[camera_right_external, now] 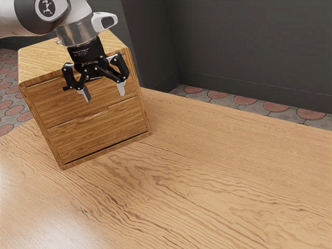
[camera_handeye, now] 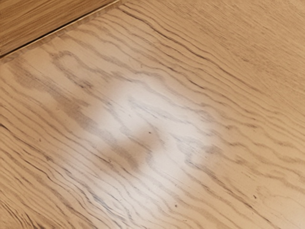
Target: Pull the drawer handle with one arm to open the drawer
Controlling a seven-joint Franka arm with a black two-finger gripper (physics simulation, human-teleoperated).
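Wooden cabinet (camera_right_external: 44, 59) by the table's (camera_right_external: 218, 176) far edge had its top drawer (camera_right_external: 52, 101) shut; your gripper (camera_right_external: 104, 95) hung spread before it, pull undone.

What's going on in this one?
An arm is working at a wooden cabinet that stands on a table. Its jaws stand open in front of the upper drawer and hold nothing. That drawer and the lower drawer both look shut, so the pull has not yet begun.
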